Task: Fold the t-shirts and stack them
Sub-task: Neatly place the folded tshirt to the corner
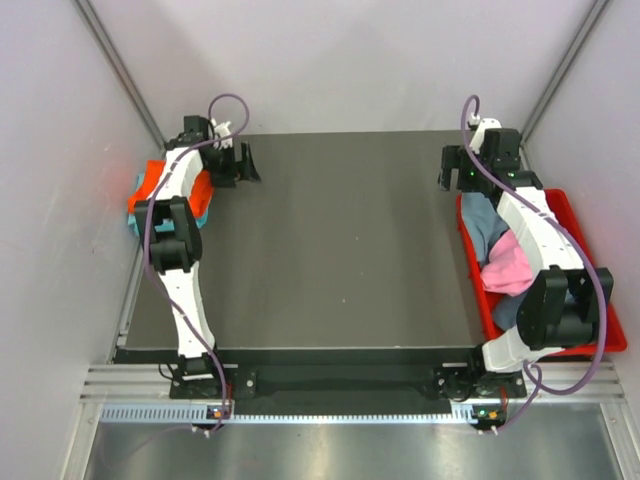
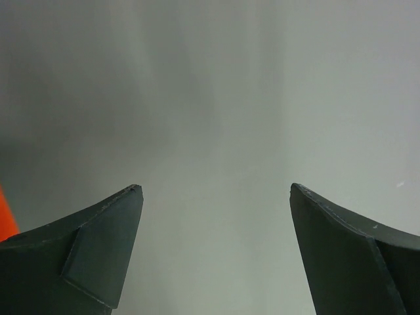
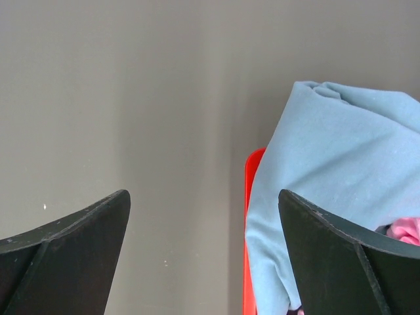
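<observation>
A bright orange t-shirt (image 1: 152, 186) lies on a teal t-shirt (image 1: 134, 218) at the table's far left edge, partly hidden by my left arm. A sliver of orange (image 2: 5, 220) shows in the left wrist view. My left gripper (image 1: 240, 170) (image 2: 214, 187) is open and empty over bare table just right of that pile. A grey-blue t-shirt (image 1: 482, 220) (image 3: 328, 164) and a pink t-shirt (image 1: 508, 266) (image 3: 403, 230) lie crumpled in the red bin (image 1: 605, 318). My right gripper (image 1: 455, 180) (image 3: 203, 191) is open and empty at the bin's far left corner.
The red bin's rim (image 3: 252, 197) runs between my right fingers. The dark table (image 1: 340, 250) is enclosed by pale walls at the left, back and right. My right arm lies over the bin and hides part of its contents.
</observation>
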Robot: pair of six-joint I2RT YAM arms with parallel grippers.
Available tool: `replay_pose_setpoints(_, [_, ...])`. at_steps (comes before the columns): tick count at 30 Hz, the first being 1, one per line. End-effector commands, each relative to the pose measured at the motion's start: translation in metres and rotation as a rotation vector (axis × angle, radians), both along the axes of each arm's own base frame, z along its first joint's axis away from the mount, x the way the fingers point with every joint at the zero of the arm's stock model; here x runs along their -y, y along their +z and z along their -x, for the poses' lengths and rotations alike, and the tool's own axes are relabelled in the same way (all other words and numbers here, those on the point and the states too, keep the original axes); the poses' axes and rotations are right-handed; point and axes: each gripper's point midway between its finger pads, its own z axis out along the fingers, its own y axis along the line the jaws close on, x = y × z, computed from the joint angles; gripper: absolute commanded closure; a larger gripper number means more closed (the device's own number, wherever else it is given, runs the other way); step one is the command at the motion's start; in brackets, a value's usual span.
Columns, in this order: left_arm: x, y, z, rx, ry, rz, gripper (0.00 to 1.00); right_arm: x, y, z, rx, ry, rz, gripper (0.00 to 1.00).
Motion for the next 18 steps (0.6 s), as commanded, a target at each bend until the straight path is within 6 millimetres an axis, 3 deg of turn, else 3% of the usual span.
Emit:
replay_pose_setpoints(1, [-0.017,-0.006,0.003,-0.029,-0.047,0.021,0.03,-0.001,0.017,0.003,0.053,0.017,0.019,0.05])
replay_pose_setpoints(8, [-0.051,-0.042,-0.009,-0.094,-0.008,-0.025,0.04,-0.003,0.011,0.005,0.049,0.03,0.017,0.05])
replay_pose_setpoints(13, [-0.08,-0.037,-0.038,0.001,0.081,-0.064,0.03,-0.003,0.013,0.005,0.058,0.033,0.018,0.05])
replay_pose_setpoints(18, [-0.083,-0.031,-0.054,0.05,0.106,-0.048,0.03,-0.004,0.009,0.003,0.049,0.038,0.015,0.05])
